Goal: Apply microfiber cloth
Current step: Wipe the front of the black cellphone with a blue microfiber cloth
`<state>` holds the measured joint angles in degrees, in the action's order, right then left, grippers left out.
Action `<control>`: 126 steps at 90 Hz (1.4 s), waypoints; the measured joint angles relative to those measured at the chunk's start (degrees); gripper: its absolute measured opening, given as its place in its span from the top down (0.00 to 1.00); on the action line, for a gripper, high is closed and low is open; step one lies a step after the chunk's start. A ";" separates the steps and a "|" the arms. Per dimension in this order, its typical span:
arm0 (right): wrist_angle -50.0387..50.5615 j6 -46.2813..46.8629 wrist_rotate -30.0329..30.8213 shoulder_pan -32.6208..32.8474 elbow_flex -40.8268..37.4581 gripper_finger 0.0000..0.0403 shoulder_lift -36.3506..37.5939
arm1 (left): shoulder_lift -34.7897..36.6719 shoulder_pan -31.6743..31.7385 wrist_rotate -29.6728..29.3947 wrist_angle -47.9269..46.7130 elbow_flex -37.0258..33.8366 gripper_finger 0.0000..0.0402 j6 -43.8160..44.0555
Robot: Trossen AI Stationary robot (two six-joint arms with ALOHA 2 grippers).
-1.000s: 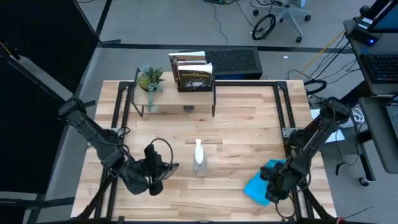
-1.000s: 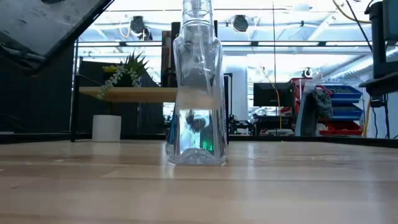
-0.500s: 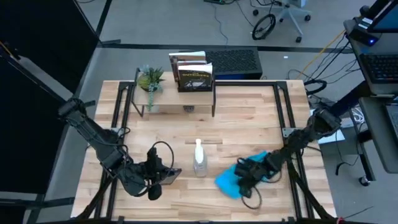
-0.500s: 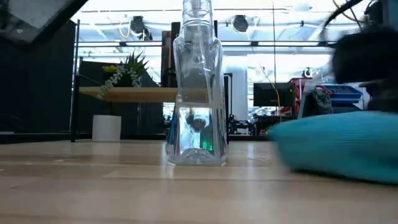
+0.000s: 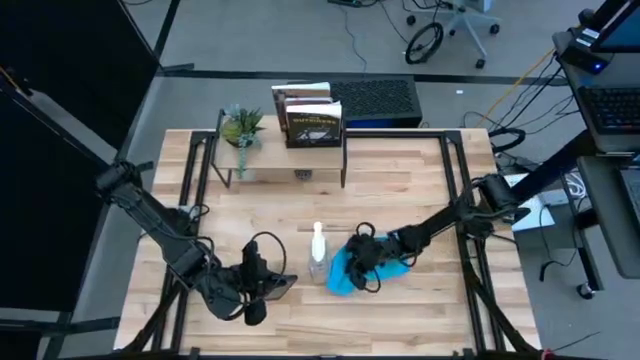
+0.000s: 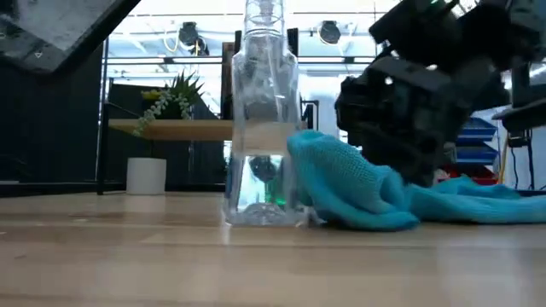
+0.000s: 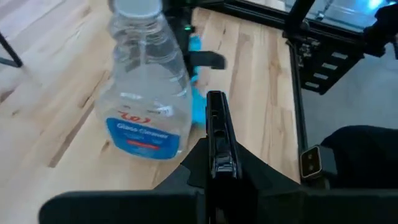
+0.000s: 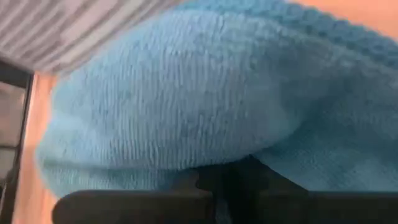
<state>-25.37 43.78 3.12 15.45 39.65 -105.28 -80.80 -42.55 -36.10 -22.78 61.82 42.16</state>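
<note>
Microfiber cloth (image 5: 352, 272) against spray bottle (image 5: 319, 256) — right gripper (image 5: 366, 257) fingers clamp it; left gripper (image 5: 262, 283) fingers closed.

Fuzzy knit-looking microfiber cloth (image 6: 358, 183), clear glossy spray bottle (image 6: 263, 128), probably plastic, pale matt wood-plank table (image 5: 400, 180), matt black grippers.

1. A robotics lab or workshop with a bare grey floor.
2. A wooden table (image 5: 400, 190) sits in a black metal frame (image 5: 455, 190), with two dark robot arms mounted at its sides.
3. Loose cables (image 5: 425, 40) and an office chair (image 5: 465, 20) lie behind the table.
4. A desk with computer gear (image 5: 610, 90) stands at the right.
5. Across the room are bright ceiling lights, a monitor (image 6: 375, 130) and blue storage bins (image 6: 473, 136).
</note>
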 joint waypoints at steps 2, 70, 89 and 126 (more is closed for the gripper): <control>-0.03 -0.35 0.03 -0.20 0.06 0.99 -0.01 | -0.15 0.11 0.00 0.50 0.00 0.97 -0.37; 10.06 -10.53 -4.97 2.21 4.54 0.99 9.64 | -10.13 5.53 3.13 32.21 0.00 0.97 -16.86; 22.04 -10.66 -4.70 5.11 4.58 0.99 19.72 | -16.15 9.51 4.07 44.27 0.00 0.97 -26.33; 31.94 -10.02 10.52 11.99 4.65 0.99 27.07 | -19.49 14.06 8.92 46.98 2.99 0.97 -33.63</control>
<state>6.58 33.77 13.63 27.44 44.29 -78.21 -100.29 -28.49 -27.18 24.21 64.82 8.53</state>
